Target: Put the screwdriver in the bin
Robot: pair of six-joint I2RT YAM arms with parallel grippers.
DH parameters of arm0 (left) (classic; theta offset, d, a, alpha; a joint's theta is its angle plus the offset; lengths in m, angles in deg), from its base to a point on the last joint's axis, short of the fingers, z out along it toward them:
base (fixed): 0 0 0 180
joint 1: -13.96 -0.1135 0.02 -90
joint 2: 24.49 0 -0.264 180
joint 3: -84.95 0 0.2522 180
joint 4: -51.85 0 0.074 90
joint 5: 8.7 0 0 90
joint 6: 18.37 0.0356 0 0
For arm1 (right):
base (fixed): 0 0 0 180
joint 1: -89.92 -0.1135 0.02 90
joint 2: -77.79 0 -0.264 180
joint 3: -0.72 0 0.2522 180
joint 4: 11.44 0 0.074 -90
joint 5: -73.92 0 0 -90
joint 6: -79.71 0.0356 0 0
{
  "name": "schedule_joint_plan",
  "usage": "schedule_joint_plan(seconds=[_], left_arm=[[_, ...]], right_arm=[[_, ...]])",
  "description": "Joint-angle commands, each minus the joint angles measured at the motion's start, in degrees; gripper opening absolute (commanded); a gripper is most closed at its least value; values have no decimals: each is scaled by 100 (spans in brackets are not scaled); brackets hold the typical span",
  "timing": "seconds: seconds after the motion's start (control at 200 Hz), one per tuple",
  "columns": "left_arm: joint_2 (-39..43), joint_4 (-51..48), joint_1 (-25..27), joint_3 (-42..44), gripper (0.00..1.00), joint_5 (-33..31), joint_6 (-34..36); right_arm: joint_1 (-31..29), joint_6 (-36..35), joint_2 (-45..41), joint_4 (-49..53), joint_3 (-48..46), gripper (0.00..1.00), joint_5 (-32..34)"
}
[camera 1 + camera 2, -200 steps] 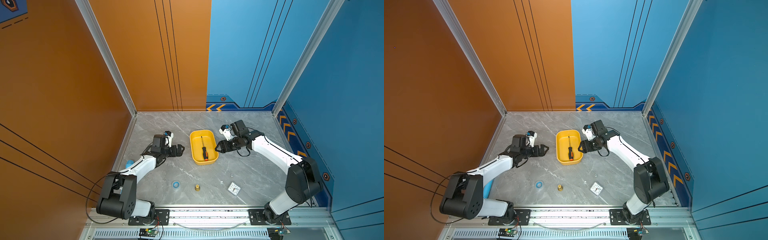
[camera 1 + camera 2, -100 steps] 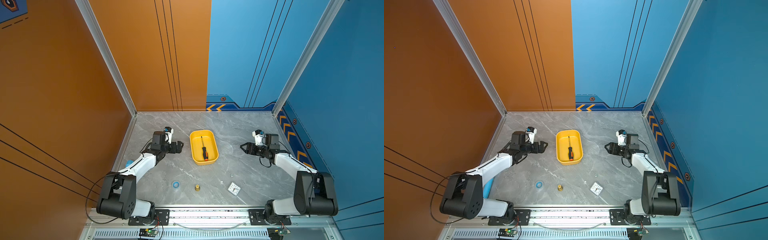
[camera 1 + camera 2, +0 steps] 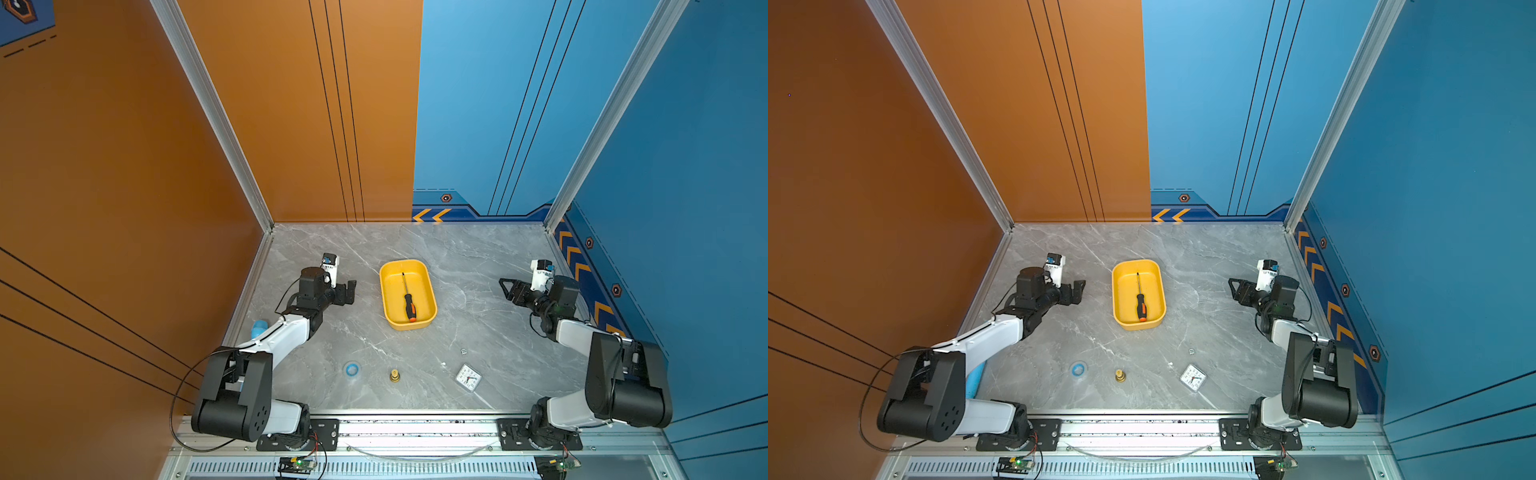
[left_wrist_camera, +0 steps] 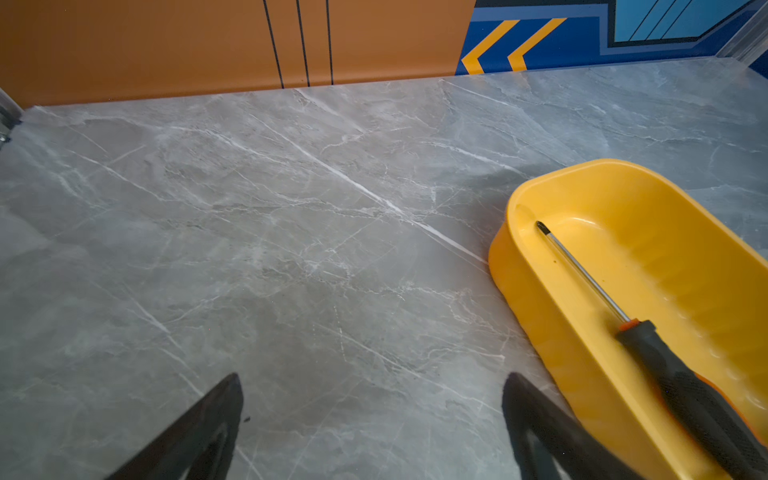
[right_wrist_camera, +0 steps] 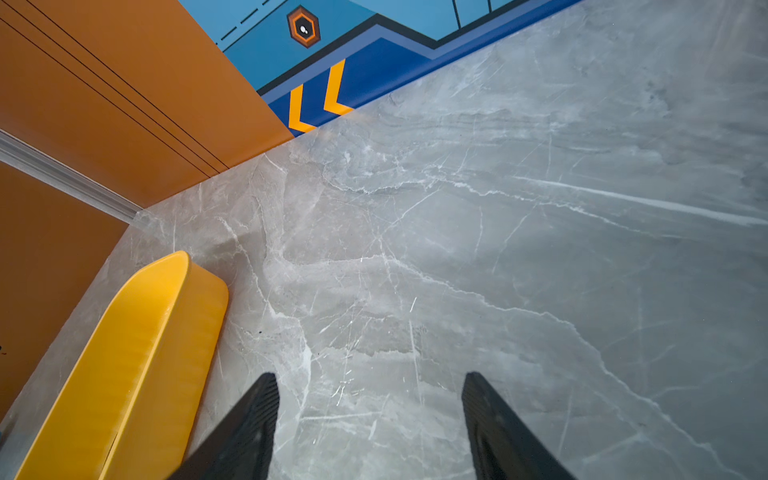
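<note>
The screwdriver (image 3: 408,300) lies flat inside the yellow bin (image 3: 423,277). Its orange handle end is toward the near wall of the bin and its thin shaft points toward the far wall. The left gripper (image 3: 350,290) is near the left side of the bin, jaws apart, with only the marble table (image 3: 457,257) between them. The right gripper (image 3: 504,289) is well apart from the bin on the right side, its jaws also apart over bare table.

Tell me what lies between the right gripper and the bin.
Nothing: only bare table separates the right gripper from the bin, as both top views show.
</note>
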State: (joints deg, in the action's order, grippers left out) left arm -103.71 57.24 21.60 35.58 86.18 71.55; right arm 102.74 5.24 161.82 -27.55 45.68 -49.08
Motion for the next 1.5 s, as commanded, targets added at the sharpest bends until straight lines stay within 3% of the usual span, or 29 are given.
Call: schedule_joint_plan(seconds=[0.0,0.1,0.481,0.841,1.046,1.117,1.492], left_arm=[[160,738,-78,291,98,-432,414],[213,907,-173,416,98,-533,373],[189,1416,-394,816,98,-867,447],[-1060,3641,-683,1496,98,-489,231],[-1046,3499,-746,1430,98,-546,149],[-1051,3388,-762,1383,98,-550,122],[-1060,3384,-810,1368,98,-467,78]], right_arm=[[42,3,27,-608,-70,69,111],[10,-307,-122,-420,-136,69,542],[-311,-595,-60,-1575,-753,69,1362],[-825,-908,84,-2333,-1169,70,2611],[-1267,-1199,523,-2747,-1187,72,3248],[-1290,-1290,409,-2119,-978,72,3261],[-1266,-1219,474,-2273,-993,87,3281]])
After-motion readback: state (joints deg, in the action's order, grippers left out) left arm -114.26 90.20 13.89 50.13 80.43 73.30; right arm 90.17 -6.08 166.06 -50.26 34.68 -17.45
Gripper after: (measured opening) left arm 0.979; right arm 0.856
